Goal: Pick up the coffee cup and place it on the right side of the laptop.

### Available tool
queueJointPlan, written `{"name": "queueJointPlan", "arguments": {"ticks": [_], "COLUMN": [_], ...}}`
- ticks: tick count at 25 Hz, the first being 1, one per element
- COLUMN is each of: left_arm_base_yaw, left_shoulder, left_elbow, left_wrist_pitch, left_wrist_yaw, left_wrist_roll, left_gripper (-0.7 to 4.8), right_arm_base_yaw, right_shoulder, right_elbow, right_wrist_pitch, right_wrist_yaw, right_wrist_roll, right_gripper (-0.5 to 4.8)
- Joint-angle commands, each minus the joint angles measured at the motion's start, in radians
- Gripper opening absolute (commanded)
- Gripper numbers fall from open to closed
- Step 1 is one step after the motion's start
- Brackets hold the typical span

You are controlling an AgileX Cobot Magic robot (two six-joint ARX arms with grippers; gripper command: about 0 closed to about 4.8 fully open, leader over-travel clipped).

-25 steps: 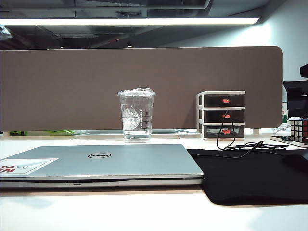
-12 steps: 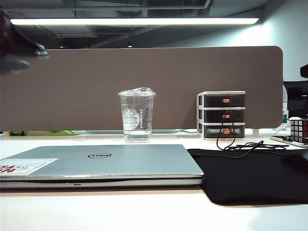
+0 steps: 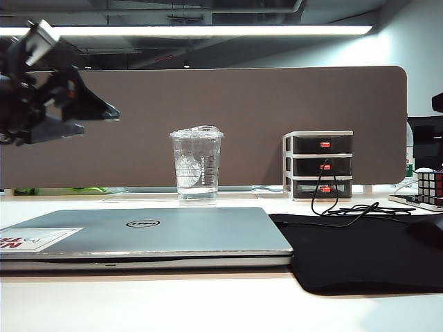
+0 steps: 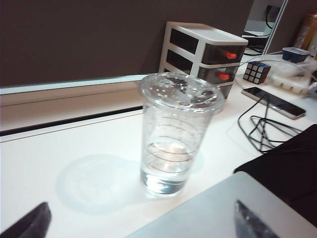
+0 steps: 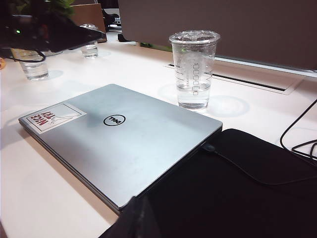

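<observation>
The left wrist view shows a phone [image 4: 273, 102] past the coffee cup [image 4: 177, 133], which stands upright on the worktop [image 4: 59, 148] behind the laptop [image 3: 145, 235]. The left gripper [image 3: 93, 119] hangs high, jaws wide, empty. The right gripper [image 5: 136, 220] is shut on nothing.

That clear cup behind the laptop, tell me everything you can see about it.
The coffee cup is a tall, clear plastic tumbler with a clear domed lid, a faint white round logo and printed measuring lines down its side. A little clear liquid sits at the bottom. It stands upright on the white table, just behind the closed silver laptop. Nothing touches it: the left gripper hangs open in the air, up and to its left.
</observation>
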Motion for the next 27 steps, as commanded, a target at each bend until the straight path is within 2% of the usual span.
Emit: {"name": "queueJointPlan", "arguments": {"ticks": [1, 3, 4, 6, 8, 16, 19, 27], "left_arm_base_yaw": [-0.004, -0.007, -0.011, -0.011, -0.010, -0.011, -0.011, -0.024], "left_shoulder": [0.021, 0.021, 0.021, 0.049, 0.082, 0.238, 0.292, 0.458], "left_elbow": [0.023, 0.024, 0.023, 0.025, 0.037, 0.164, 0.221, 0.378], "left_wrist_pitch": [0.013, 0.028, 0.027, 0.082, 0.119, 0.123, 0.123, 0.102], "left_wrist_yaw": [-0.023, -0.079, -0.090, 0.011, 0.074, 0.165, 0.231, 0.285], "left_wrist_roll": [-0.008, 0.010, 0.052, 0.206, 0.209, 0.175, 0.174, 0.171], "left_gripper": [4.79, 4.79, 4.79, 4.79, 4.79, 4.79, 4.79, 4.79], "right_arm_base_yaw": [0.000, 0.000, 0.001, 0.000, 0.000, 0.000, 0.000, 0.001], "right_shoulder": [-0.002, -0.002, -0.002, -0.002, -0.002, -0.002, -0.002, -0.002], "right_elbow": [-0.006, -0.006, -0.006, -0.006, -0.006, -0.006, -0.006, -0.006], "right_wrist_pitch": [0.011, 0.011, 0.010, 0.011, 0.011, 0.011, 0.011, 0.010], "right_wrist_yaw": [-0.001, -0.001, -0.001, -0.001, -0.001, 0.001, 0.002, 0.001], "right_wrist_roll": [0.002, 0.002, 0.002, 0.002, 0.002, 0.002, 0.002, 0.002], "right_gripper": [-0.01, -0.01, -0.01, -0.01, -0.01, -0.01, -0.01, -0.01]}}
